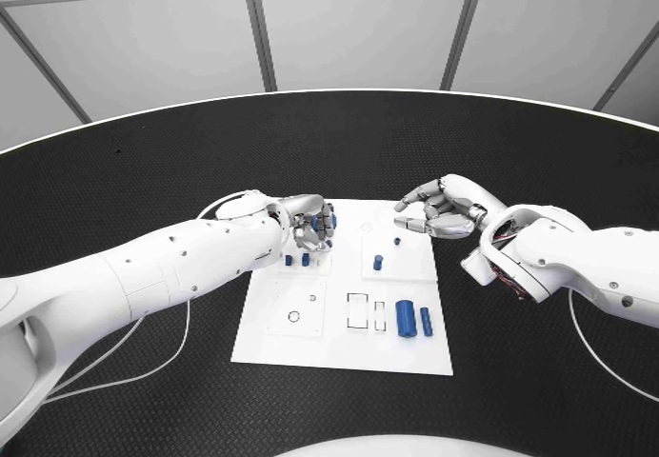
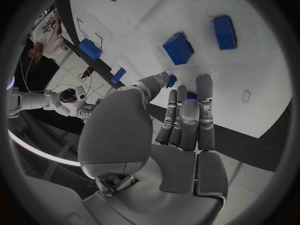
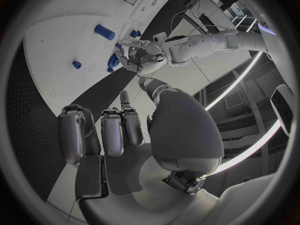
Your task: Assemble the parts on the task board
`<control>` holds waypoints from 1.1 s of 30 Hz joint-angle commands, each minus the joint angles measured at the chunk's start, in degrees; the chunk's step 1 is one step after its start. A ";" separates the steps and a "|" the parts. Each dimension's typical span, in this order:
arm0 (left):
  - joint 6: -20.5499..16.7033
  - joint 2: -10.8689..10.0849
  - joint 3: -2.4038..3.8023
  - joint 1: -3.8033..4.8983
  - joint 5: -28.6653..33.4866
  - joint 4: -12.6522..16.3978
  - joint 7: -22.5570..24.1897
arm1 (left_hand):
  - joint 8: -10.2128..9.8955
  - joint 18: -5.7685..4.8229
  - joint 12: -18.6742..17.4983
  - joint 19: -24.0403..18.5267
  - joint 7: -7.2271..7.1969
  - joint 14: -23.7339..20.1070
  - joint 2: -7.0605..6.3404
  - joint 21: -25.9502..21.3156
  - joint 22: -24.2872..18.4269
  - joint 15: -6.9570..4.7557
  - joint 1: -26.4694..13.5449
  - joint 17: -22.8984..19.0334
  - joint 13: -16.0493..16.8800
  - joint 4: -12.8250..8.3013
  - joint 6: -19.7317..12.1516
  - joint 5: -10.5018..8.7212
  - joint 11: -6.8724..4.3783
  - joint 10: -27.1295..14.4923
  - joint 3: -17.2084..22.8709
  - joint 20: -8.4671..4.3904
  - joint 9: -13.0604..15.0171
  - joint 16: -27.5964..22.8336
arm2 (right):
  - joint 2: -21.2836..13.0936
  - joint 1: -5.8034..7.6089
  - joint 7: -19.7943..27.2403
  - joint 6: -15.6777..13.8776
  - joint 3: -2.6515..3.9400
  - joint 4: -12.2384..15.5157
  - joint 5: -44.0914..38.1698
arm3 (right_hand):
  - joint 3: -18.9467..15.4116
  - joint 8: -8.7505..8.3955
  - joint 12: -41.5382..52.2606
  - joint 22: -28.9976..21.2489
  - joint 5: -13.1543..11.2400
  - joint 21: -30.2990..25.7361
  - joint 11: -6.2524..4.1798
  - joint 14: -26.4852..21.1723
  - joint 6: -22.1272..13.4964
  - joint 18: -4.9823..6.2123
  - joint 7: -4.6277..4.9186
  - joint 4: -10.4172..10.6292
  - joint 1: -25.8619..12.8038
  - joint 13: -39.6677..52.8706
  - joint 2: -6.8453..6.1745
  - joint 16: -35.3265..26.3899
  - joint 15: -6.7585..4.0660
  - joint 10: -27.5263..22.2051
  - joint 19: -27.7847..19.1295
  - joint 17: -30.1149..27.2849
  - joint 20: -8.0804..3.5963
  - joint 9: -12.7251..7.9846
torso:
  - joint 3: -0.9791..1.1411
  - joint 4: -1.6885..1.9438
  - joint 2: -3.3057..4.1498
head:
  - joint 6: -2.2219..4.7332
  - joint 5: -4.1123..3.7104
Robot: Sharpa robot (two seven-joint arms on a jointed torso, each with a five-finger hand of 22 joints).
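White task board (image 1: 275, 343) lies mid-table on the black table (image 1: 137, 400), its long side running near to far. Left hand (image 1: 310, 225) hovers over the board's far-left part, fingers lying close together and pointing down toward the surface; a small blue part (image 1: 305, 258) stands just near of the fingertips, another (image 1: 289, 259) beside it. In the left wrist view the fingers (image 2: 187, 117) are bent, one curled in front of the others, thumb alongside, with a small blue piece (image 2: 171, 79) at the thumb tip (whether it is pinched or merely behind the tip, cannot tell). Right hand (image 1: 442, 211) hangs at the board's far-right corner, fingers curled inward, nothing visible in them; the right wrist view shows its fingers (image 3: 112, 130) bent over the palm. Mid-board stand a blue peg (image 1: 375, 262) and a smaller one (image 1: 397, 241). Near-right: a thick blue cylinder (image 1: 407, 317) and a thinner one (image 1: 428, 321), lying side by side.
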 commanded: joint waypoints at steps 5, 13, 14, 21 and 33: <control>1.13 0.43 0.00 -0.32 -0.01 -0.61 -0.72 | -0.37 0.67 -0.67 0.30 0.00 0.51 0.95 0.77 0.44 -0.20 0.45 0.28 -0.50 -0.39 0.73 -0.27 -0.05 0.55 0.94 -0.09 -0.25 0.55 | 0.00 0.00 -0.02 0.02 0.00 0.03 0.00 | 0.25 0.40 -0.06 3.91 0.31 -0.19 -0.58 4.07 -0.28 0.82 -0.04 -0.11 -0.26 9.22 0.28 -0.27 -0.50 0.96 1.05 6.31 -0.46 -0.09 | 0.04 -0.08 0.04 | -0.16 -0.12; 0.72 0.83 0.00 -0.65 -0.01 -0.83 -0.69 | -0.45 0.64 -0.79 0.34 0.03 0.53 0.92 0.94 0.64 -0.20 0.41 0.29 -0.64 -0.47 0.80 -0.31 -0.03 0.63 1.07 -0.10 -0.33 0.62 | 0.07 0.00 0.00 0.03 0.00 -0.01 0.00 | 0.25 0.40 -0.06 3.91 0.31 -0.19 -0.58 4.07 -0.28 0.82 -0.04 -0.11 -0.26 9.22 0.28 -0.27 -0.50 0.96 1.05 6.31 -0.46 -0.09 | -0.01 0.10 -0.01 | -0.29 -0.22; 0.66 0.88 0.00 -0.67 -0.01 -0.82 -0.68 | -0.49 0.65 -0.83 0.30 0.05 0.58 0.93 0.95 0.61 -0.19 0.34 0.40 -0.69 -0.44 0.83 -0.32 -0.01 0.67 1.10 -0.10 -0.36 0.69 | 0.08 0.00 0.00 0.02 0.00 -0.02 0.00 | 0.25 0.40 -0.06 3.91 0.31 -0.19 -0.58 4.07 -0.28 0.82 -0.04 -0.11 -0.26 9.22 0.28 -0.27 -0.50 0.96 1.05 6.31 -0.46 -0.09 | -0.01 0.11 -0.04 | -0.32 -0.21; 0.87 1.19 0.00 -0.76 -0.01 -0.87 -0.87 | -0.61 0.63 -0.96 0.27 0.11 0.61 0.84 1.06 0.70 -0.15 0.00 0.45 -0.85 -0.34 0.87 -0.38 0.04 0.76 1.10 -0.08 -0.46 0.80 | 0.16 0.00 0.05 -0.01 0.00 -0.07 0.00 | 0.25 0.40 -0.06 3.91 0.31 -0.19 -0.58 4.07 -0.28 0.82 -0.04 -0.11 -0.26 9.22 0.28 -0.27 -0.50 0.96 1.05 6.31 -0.46 -0.09 | 0.04 -0.04 -0.07 | -0.38 -0.15; 2.18 1.58 0.01 -0.81 0.00 -1.11 -1.54 | -0.70 0.36 -1.17 1.04 -0.06 1.29 1.84 2.35 2.59 -0.24 0.08 1.61 -1.28 -0.38 1.54 -0.37 -0.13 1.34 1.93 -0.10 -0.66 1.57 | 0.28 0.00 0.08 0.01 0.00 -0.20 0.00 | 0.25 0.40 -0.06 3.91 0.31 -0.19 -0.58 4.07 -0.28 0.82 -0.04 -0.11 -0.26 9.22 0.28 -0.27 -0.50 0.96 1.05 6.31 -0.46 -0.09 | -0.02 0.07 -0.05 | -0.50 -0.31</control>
